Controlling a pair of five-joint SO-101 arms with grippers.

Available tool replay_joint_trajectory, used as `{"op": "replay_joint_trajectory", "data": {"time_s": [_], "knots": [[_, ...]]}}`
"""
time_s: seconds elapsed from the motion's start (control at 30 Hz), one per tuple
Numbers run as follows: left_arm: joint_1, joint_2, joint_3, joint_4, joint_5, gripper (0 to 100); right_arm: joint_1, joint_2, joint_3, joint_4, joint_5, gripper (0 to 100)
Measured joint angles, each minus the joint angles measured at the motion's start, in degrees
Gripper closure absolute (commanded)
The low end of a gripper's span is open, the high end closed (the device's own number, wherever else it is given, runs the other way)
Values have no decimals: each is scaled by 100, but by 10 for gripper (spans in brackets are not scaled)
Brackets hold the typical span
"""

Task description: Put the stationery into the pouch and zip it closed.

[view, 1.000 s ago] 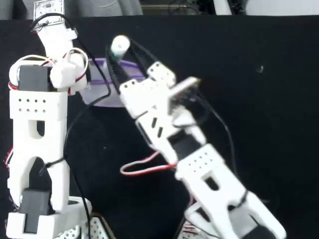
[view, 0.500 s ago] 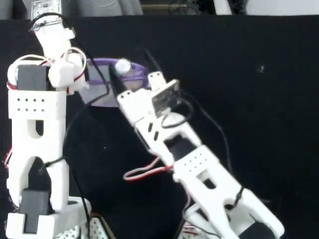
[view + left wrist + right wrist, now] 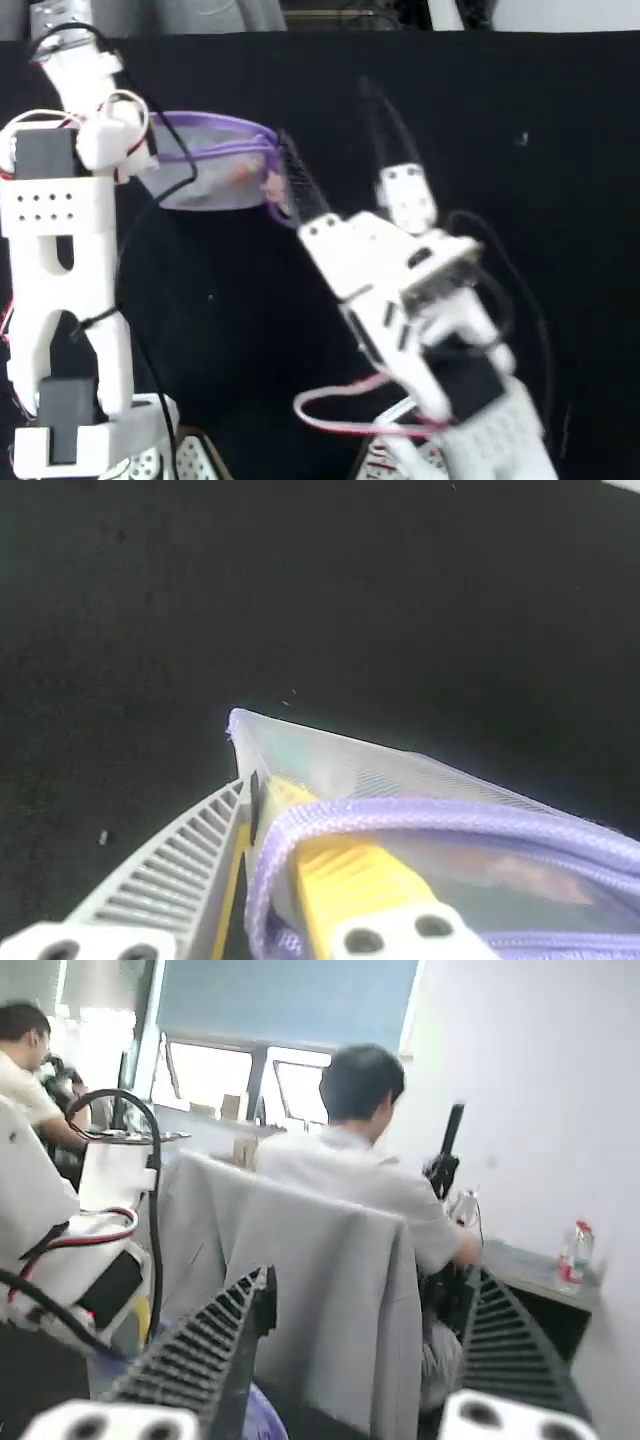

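**Mia:** What has just changed?

**Ben:** The right gripper (image 3: 325, 115) no longer has the white stick it carried over the pouch (image 3: 205, 185). Its 2 black fingers now stand wide apart with nothing between them. The arm has swung back toward the right.

**Mia:** So where is the stick?

**Ben:** I think it is in the pouch. A pale pink shape shows through the clear side, but it is too blurry to be sure.

**Mia:** And where is the pouch?

**Ben:** It is at the far left, held up over the black table (image 3: 560, 150). The left gripper (image 3: 262, 785) pinches its purple rim tight, with 1 yellow finger inside and 1 grey finger outside. The mouth gapes wide.

**Mia:** What is left to do?

**Ben:** The zip is not closed yet, so I guess that comes soon. I cannot see its pull tab.

**Mia:** What else is around?

**Ben:** Near us, a red and white wire (image 3: 297, 407) loops under the right arm. Farther off, 1 finger of the right gripper sits just beside the pouch's right end and could bump it. A black cable (image 3: 185, 165) hangs across the front of the pouch too.
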Motion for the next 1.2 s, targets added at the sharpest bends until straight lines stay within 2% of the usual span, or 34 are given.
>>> {"op": "replay_joint_trajectory", "data": {"time_s": [0.2, 0.3, 0.4, 0.6, 0.8, 1.2], "knots": [[-343, 9, 0, -141, 0, 971, 466, 466, -1679, 3560, 35, 730], [-413, 9, 0, -141, 0, 971, 888, 1116, -1776, 4686, 44, 730], [-431, 9, 0, -141, 0, 971, 1292, 1943, -1670, 5310, 35, 730], [-431, 9, 0, -141, 0, 971, 1530, 3077, -958, 5688, 35, 730], [-431, 9, 0, -141, 0, 971, 1538, 3253, -149, 5670, 44, 730], [-431, 9, 0, -141, 0, 971, 1582, 3270, 1380, 4695, 44, 727]]}}
